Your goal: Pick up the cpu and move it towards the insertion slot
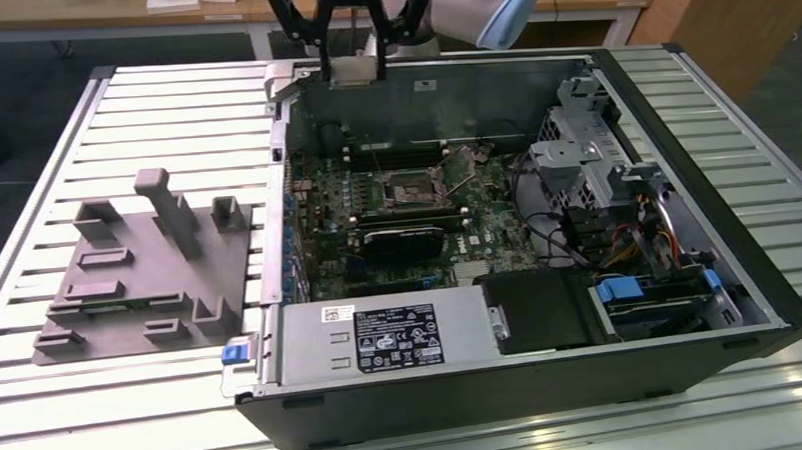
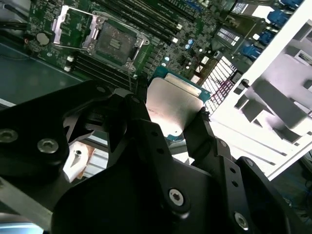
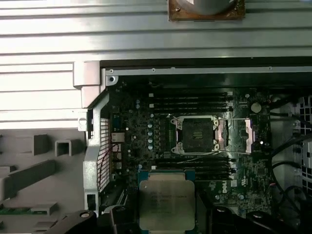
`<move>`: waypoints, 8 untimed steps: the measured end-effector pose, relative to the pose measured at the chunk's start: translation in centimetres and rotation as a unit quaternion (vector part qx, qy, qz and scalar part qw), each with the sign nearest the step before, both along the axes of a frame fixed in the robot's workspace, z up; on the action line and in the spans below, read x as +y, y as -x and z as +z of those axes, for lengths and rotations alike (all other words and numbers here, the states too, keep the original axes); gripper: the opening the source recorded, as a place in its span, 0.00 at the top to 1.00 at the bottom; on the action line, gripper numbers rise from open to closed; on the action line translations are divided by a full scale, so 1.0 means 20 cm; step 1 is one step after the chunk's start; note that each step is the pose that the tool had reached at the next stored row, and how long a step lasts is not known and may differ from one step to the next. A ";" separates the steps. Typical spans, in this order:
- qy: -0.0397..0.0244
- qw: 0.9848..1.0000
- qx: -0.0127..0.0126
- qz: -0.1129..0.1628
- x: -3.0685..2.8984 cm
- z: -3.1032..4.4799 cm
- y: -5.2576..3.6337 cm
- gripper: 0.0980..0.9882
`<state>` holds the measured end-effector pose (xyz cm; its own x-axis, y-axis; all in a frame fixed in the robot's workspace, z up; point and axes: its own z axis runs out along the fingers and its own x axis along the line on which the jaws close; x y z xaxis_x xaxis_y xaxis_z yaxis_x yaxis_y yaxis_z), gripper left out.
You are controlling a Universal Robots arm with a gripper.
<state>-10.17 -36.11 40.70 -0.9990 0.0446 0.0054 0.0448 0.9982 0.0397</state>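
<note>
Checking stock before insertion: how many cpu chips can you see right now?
1: the cpu is gripped in the claw, above the motherboard, short of the insertion slot. Others may be hidden.

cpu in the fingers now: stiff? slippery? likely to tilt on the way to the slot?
Probably stiff: the cpu is a flat square with a metal top and shows no sag in both wrist views. Possibly slippery: that top looks smooth and shiny, and the gripper seems to hold it only at its edges. Likely light, so tilt looks a minor risk above the slot.
</note>
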 end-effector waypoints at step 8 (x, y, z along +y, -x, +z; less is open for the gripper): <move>0.000 1.000 0.000 0.000 0.065 -0.002 -0.050 0.50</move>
<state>-9.16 -34.80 40.67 -0.9990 0.0446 0.0054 0.0448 0.9982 0.0396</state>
